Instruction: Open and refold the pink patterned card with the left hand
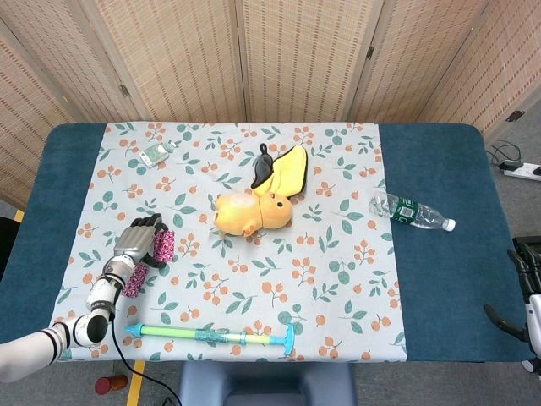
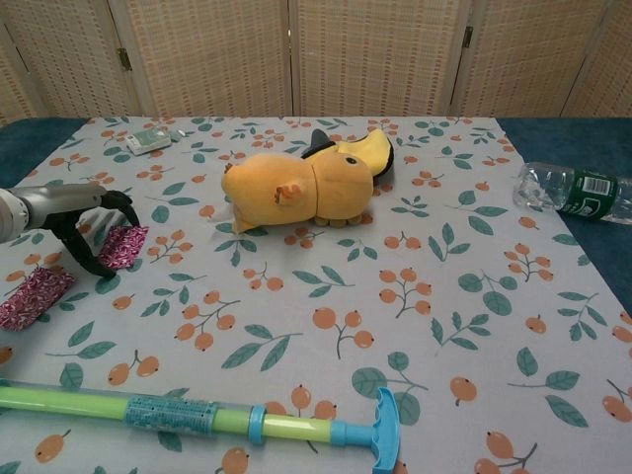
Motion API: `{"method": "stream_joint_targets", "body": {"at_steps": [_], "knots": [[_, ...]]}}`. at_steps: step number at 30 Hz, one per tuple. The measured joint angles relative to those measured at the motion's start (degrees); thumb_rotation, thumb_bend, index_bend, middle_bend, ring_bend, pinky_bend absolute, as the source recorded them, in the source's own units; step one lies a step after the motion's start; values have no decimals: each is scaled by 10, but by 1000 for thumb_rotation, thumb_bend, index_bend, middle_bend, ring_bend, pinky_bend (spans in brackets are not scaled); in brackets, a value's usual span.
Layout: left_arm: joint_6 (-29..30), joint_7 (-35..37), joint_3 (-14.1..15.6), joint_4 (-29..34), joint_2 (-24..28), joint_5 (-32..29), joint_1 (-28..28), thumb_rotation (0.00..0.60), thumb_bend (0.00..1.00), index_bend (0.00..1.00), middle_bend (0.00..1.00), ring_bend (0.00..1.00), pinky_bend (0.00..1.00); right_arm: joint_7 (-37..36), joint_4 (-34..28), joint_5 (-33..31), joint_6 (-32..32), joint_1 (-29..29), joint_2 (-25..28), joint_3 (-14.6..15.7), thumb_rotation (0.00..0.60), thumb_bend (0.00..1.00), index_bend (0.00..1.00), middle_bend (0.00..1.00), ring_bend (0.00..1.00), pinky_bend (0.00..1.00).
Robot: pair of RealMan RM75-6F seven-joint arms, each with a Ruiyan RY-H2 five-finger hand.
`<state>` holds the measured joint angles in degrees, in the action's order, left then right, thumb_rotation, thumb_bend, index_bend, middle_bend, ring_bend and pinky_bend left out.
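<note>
Two separate pink patterned cards lie on the floral cloth at the table's left. The far one shows at my left hand's fingers, and the near one lies toward the front edge. My left hand arches over the far card, fingers and thumb curved apart like a claw, with the thumb tip at the far card's edge. I see no grip on either card. My right hand hangs off the table's right front corner with its fingers spread, holding nothing.
A yellow plush toy lies mid-table. A plastic bottle lies to the right, and a small green packet at the back left. A long green-and-blue toy stick runs along the front edge.
</note>
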<state>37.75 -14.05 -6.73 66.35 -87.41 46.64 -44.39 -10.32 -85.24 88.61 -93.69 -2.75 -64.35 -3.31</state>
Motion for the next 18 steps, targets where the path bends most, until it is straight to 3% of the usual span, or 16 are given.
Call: {"method": "stream_joint_targets", "body": {"at_steps": [12, 18], "knots": [[31, 11, 3, 45, 25, 46, 12, 600, 226, 330, 0, 0, 0, 2, -2, 1, -1, 0, 0, -1, 600, 230, 0, 0, 0, 0], [53, 20, 13, 85, 54, 98, 24, 600, 227, 328, 0, 0, 0, 1, -2, 4, -4, -2, 0, 1, 600, 230, 0, 0, 0, 0]]}}
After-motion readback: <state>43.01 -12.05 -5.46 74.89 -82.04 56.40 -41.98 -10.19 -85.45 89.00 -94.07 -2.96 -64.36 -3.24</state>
